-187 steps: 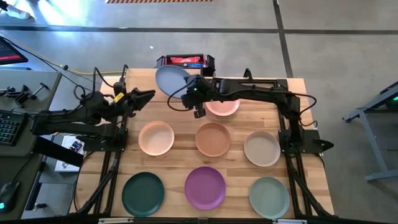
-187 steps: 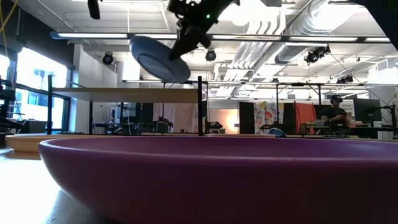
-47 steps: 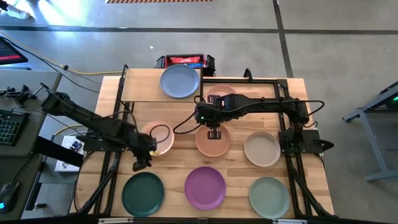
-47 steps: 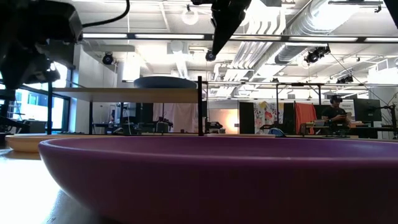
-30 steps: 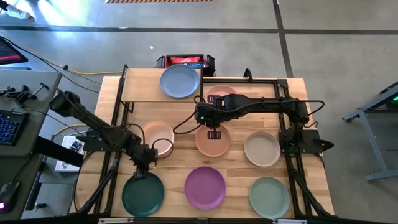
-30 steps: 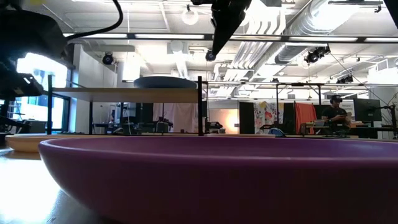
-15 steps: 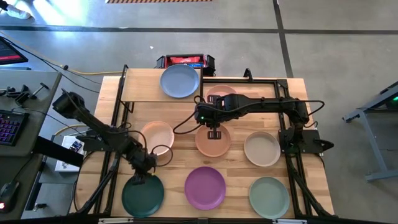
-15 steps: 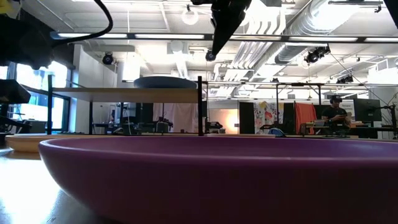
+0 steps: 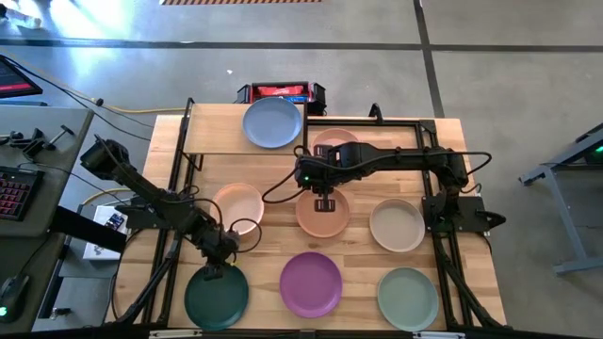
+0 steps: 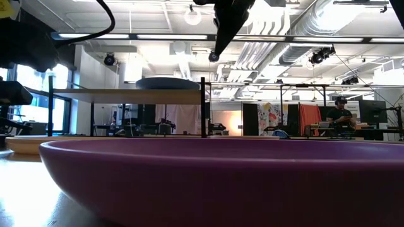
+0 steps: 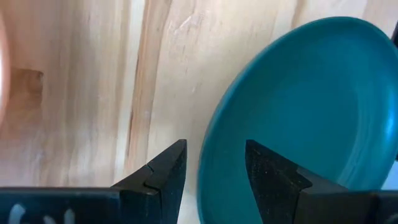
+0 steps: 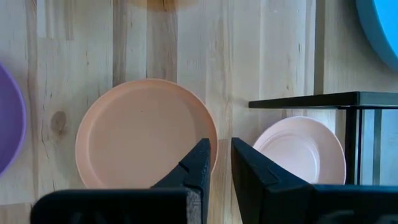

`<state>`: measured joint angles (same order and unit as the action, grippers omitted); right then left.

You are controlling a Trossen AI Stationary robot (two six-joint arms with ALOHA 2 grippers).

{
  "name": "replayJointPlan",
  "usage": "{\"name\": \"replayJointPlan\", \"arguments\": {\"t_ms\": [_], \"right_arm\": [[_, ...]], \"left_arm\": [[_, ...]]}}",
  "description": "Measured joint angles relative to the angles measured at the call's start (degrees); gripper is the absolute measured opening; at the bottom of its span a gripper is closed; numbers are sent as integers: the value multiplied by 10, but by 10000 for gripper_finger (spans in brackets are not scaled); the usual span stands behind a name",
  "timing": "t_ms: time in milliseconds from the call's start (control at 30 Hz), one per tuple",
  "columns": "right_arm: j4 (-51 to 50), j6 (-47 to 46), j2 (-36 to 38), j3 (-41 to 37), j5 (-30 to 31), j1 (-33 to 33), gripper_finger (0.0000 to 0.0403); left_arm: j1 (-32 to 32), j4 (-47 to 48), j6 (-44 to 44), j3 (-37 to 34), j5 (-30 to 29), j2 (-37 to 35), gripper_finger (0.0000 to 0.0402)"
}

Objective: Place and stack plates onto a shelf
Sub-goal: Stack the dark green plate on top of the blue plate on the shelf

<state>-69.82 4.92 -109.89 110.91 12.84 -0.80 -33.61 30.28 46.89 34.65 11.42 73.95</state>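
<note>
My left gripper (image 9: pixel 215 271) moved from high up near the shelf to the dark green plate's (image 9: pixel 216 295) edge, fingers apart, not touching it.

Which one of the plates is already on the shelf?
The blue plate. It alone lies on the shelf, at its right end; the other seven plates all lie lower, on the tabletop or under the shelf.

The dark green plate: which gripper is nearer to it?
Left. The left gripper is at the dark green plate rim; the right gripper hangs above the orange plate.
</note>
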Motion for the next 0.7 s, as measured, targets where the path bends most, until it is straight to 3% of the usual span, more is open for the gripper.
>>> {"name": "replayJointPlan", "arguments": {"t_ms": [700], "right_arm": [[0, 0, 0, 0, 0, 0, 41]], "left_arm": [[-1, -8, 10, 1, 1, 75, 143]]}}
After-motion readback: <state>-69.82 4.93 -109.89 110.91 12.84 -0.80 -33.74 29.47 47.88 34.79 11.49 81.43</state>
